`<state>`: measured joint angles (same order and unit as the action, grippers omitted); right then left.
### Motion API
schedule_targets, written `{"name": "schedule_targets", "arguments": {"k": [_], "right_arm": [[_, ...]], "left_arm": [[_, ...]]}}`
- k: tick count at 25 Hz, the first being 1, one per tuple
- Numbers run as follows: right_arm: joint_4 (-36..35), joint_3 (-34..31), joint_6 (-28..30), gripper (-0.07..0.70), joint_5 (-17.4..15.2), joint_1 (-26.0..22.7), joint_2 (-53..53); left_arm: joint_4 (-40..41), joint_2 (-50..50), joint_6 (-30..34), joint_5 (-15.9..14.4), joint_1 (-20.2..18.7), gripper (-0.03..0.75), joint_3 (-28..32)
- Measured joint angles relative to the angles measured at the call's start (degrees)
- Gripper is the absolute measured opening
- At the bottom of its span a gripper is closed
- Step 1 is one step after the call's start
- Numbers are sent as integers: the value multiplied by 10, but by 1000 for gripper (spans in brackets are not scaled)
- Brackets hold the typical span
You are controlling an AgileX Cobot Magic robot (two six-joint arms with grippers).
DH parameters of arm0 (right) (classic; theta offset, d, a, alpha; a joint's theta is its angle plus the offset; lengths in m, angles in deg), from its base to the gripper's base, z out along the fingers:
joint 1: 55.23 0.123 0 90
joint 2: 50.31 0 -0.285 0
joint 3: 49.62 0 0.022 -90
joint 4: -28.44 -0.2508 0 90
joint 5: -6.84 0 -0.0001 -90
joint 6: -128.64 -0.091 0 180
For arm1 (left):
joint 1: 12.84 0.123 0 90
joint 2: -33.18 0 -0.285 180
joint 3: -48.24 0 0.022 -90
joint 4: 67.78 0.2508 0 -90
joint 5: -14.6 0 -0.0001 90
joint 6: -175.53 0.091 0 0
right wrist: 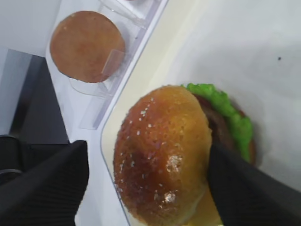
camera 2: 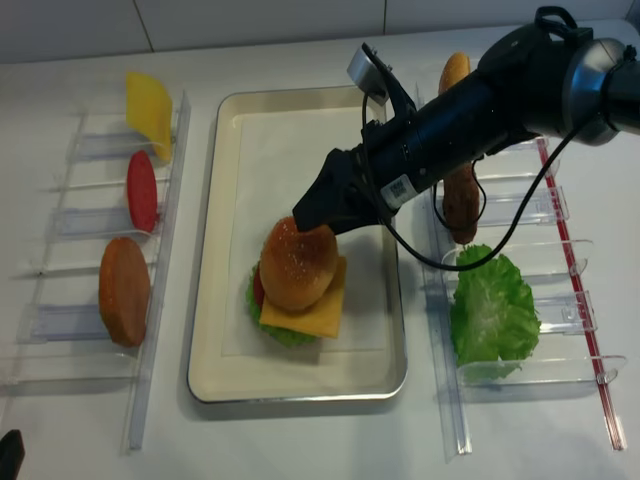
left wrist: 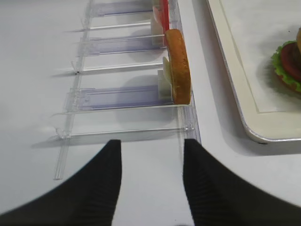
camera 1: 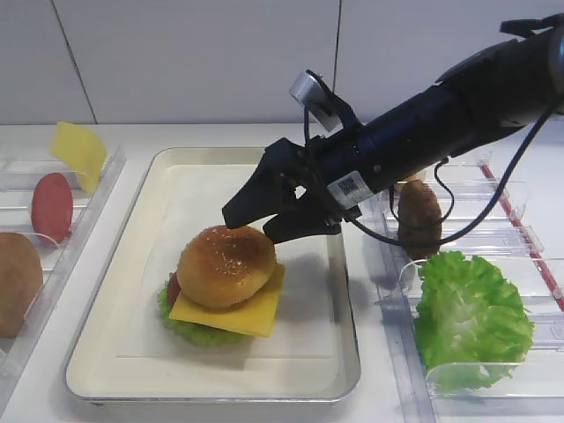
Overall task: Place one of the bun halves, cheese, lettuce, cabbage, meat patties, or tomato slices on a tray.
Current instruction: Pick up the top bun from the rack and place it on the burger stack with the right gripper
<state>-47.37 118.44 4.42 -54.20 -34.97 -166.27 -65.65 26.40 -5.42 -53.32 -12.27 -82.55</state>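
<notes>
Golden-brown seeded domed bun top (camera 1: pixel 226 264) on the stacked burger, between the widely spread, unclamped black right gripper (camera 1: pixel 260 222) fingers; arm slanting down from upper right.

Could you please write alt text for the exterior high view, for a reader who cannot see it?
The right gripper, jaws open, hangs just above the domed bun top of a burger stacked with cheese and lettuce on a cream tray. Clear racks flank the tray: cheese, tomato and a bun on the left, a patty and lettuce on the right.
</notes>
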Motion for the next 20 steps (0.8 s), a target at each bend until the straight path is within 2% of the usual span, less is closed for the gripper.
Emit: {"name": "schedule_targets", "arguments": {"k": [4,10,15,18,20], "right_arm": [[36,5,0,561,12,0,0],[103,55,-22,561,12,0,0],[144,136,-40,559,-53,0,-1],[226,206,-101,557,-74,0,-1],[308,259,-144,556,-81,0,-2]], "left_arm": [[0,0,0,0,0,326,0],[0,0,0,0,0,326,0],[0,0,0,0,0,326,0],[0,0,0,0,0,326,0],[0,0,0,0,0,326,0]]}}
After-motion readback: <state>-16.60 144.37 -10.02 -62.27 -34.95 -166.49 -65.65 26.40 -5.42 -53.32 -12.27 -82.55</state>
